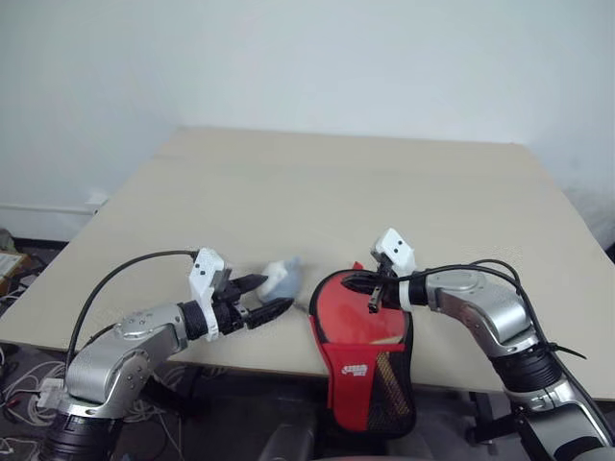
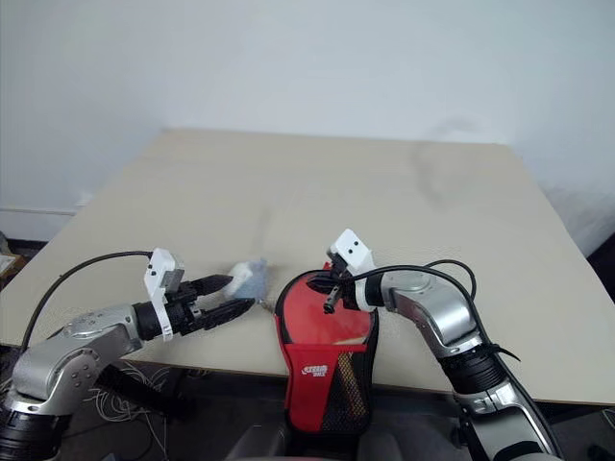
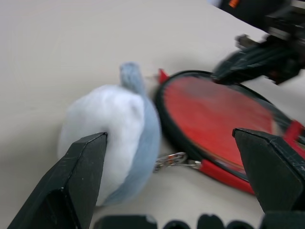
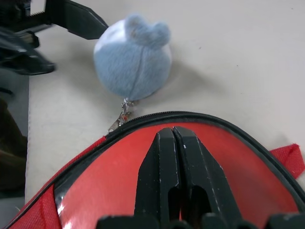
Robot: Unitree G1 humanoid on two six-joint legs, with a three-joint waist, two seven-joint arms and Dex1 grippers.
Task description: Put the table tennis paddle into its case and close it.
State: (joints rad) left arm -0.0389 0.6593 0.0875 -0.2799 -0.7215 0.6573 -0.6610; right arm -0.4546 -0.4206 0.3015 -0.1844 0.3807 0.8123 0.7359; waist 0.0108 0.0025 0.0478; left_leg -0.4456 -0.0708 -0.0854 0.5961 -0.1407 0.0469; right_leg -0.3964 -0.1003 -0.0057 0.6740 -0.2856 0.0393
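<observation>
Currently: closing step. Case, red and black fabric, black mesh panel, white logo, lies at the tabletop's near edge, its lower part overhanging. Paddle discernible through the clear window; inside. Right gripper pressed shut, empty, tips resting over the red face. Left gripper spread wide, empty, bracketing a blue-white plush ball chained to the zipper rim. Advice: pinch the plush or its chain, draw it along the rim while the right holds the fabric flat.
</observation>
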